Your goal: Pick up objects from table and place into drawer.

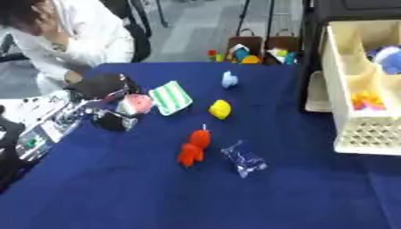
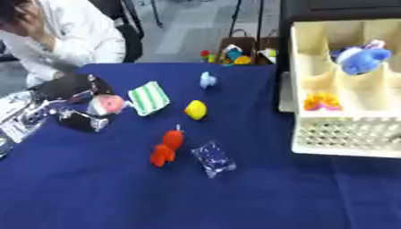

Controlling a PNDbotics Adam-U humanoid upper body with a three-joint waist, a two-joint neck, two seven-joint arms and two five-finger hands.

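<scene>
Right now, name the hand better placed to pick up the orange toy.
Left, probably. The left hand sits at the table's left edge beside a pink object, with the orange toy just to its right. The right hand shows in neither view.

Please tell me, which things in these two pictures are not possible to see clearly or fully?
- Drawer: its right part is cut off by the picture edge in both views.
- Blue toy in the drawer: blurred, shape unclear.
- Left hand: blurred; it seems to hold a pink thing, which stays unidentifiable.
- Right hand: in no view.
- Clear packet: contents too blurred.
</scene>
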